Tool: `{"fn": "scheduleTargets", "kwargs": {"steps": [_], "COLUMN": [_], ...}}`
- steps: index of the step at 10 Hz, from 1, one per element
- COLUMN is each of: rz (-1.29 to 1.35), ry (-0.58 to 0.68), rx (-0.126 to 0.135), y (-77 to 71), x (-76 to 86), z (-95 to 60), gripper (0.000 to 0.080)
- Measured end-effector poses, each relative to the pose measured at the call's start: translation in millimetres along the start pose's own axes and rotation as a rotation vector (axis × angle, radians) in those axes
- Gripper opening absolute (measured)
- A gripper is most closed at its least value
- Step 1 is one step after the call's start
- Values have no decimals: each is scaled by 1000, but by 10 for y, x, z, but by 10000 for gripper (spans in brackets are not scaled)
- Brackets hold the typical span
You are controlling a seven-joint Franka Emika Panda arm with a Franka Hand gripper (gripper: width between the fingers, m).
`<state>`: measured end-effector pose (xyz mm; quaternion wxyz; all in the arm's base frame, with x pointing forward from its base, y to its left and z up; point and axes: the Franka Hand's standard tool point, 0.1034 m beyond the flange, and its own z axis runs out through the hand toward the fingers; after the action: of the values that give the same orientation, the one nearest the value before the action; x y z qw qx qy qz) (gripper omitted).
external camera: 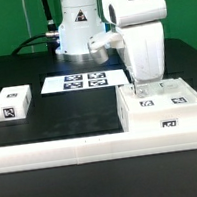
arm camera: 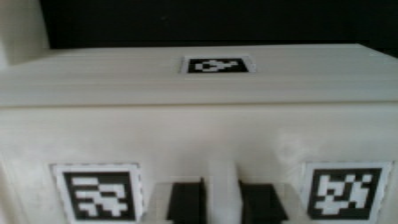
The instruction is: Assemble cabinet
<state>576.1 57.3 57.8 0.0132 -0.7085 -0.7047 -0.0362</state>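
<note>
The white tagged cabinet (external camera: 165, 113) lies on the black surface (external camera: 59, 117) at the exterior view's right, near the front. The arm (external camera: 139, 41) reaches down with its jaws at the cabinet's top. They are clenched. A small tagged block (external camera: 12, 104) lies well apart.

Cabinet (external camera: 164, 113) sits at the exterior view's right, block (external camera: 12, 104) at that view's left.
</note>
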Motion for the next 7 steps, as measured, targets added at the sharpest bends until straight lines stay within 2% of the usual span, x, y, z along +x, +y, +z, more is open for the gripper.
{"fn": "scheduleTargets", "kwargs": {"steps": [1, 2, 3, 4, 5, 6, 7], "rz": [0, 0, 0, 1, 1, 1, 1], "ry": [0, 0, 0, 0, 0, 0, -1], "rx": [0, 0, 0, 0, 0, 0, 0], "y": [0, 0, 0, 0, 0, 0, 0], "x": [-1, -2, -4, -4, -5, -6, -6], "z": [0, 0, 1, 1, 1, 1, 1], "gripper": [273, 273, 457, 592, 592, 746, 783]}}
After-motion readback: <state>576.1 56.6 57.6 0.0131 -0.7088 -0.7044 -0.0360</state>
